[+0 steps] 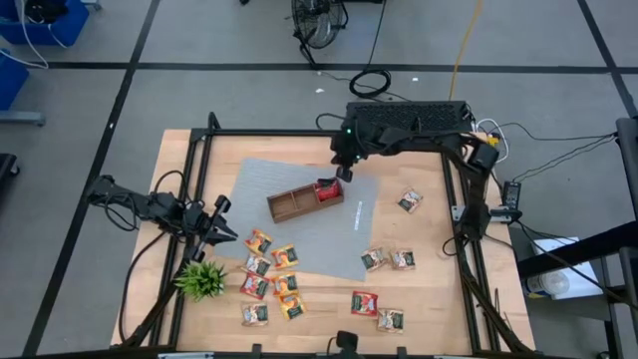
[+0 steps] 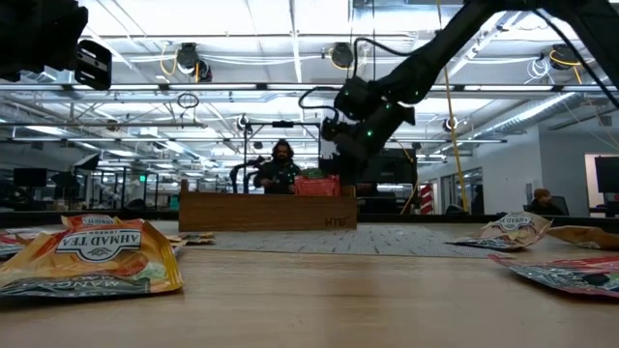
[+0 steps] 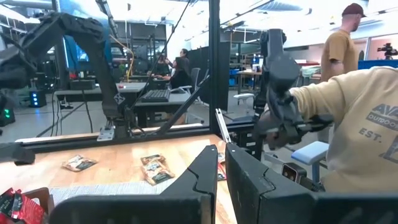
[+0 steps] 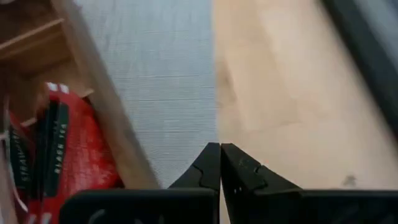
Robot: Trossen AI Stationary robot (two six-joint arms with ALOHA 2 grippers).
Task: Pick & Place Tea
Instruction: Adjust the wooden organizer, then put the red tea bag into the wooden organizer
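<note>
Above the wooden tray's (image 1: 304,202) right end, the right gripper (image 1: 344,175) hangs with fingers pressed together, empty; loose tea sachets (image 1: 269,271) lie nearer the left gripper (image 1: 221,237), also closed.

Red sachets (image 4: 56,155) in tray (image 4: 93,93) cut off at edge; far sachets' (image 1: 410,200) print too small to read.

You have the brown wooden three-compartment tray (image 1: 304,201) on the grey mat (image 1: 299,224), red tea sachets (image 1: 326,190) in its right compartment, loose sachets (image 1: 271,279) near the small green spiky plant (image 1: 202,278).
</note>
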